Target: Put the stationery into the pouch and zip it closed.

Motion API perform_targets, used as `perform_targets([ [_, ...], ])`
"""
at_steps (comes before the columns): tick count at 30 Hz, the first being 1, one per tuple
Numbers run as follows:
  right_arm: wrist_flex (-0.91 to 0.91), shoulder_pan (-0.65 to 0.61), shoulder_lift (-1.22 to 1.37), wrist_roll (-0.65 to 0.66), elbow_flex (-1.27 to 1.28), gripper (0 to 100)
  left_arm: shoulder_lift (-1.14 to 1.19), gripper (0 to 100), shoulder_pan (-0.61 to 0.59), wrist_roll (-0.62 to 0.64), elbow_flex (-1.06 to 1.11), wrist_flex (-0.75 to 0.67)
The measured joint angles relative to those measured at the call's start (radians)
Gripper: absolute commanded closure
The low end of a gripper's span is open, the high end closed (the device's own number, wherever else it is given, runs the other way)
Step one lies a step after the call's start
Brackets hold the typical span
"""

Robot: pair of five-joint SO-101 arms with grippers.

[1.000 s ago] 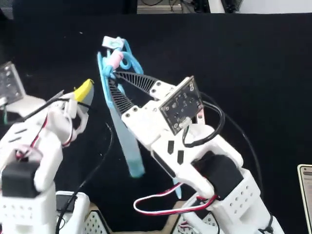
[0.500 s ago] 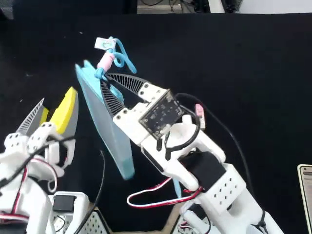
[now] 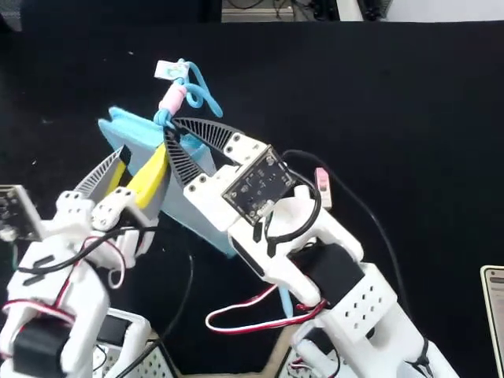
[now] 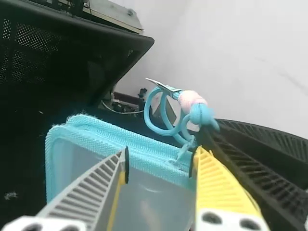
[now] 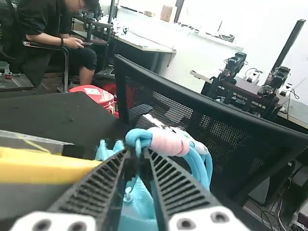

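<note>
A light blue pouch (image 3: 130,135) with a clear face hangs above the black table. My right gripper (image 3: 168,127), with black ribbed fingers, is shut on the pouch's zipper pull. The pull's blue cord and pink bead (image 3: 178,95) stick up past the fingertips. In the right wrist view the cord (image 5: 166,142) sits just beyond my gripper (image 5: 138,154). My left gripper (image 3: 140,154) has one yellow and one grey finger. It stands open in front of the pouch's upper edge (image 4: 96,139), close to the zipper end, with the clear face behind the fingers (image 4: 211,187).
A black cloth (image 3: 394,118) covers the table. A pale card or box (image 3: 494,299) lies at the right edge. Red and white cables (image 3: 252,323) loop under the right arm at the front.
My left gripper has swung in from the left and now stands in front of the pouch's top edge. The pouch has turned from hanging edge-on to a flatter tilt. My right gripper kept its hold.
</note>
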Motion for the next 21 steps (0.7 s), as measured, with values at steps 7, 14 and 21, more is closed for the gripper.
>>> perform_targets([
  [7,0.014,0.000,-0.003,-0.002,0.000,98.8,0.000,77,-0.018,-0.006,0.106,-0.097],
  [14,0.023,0.055,-0.002,0.000,-0.005,98.8,0.000,77,-0.097,-0.008,0.121,-0.112],
  [21,0.155,0.069,-0.002,0.000,-0.103,98.8,0.003,77,-0.175,-0.009,0.158,-0.127],
])
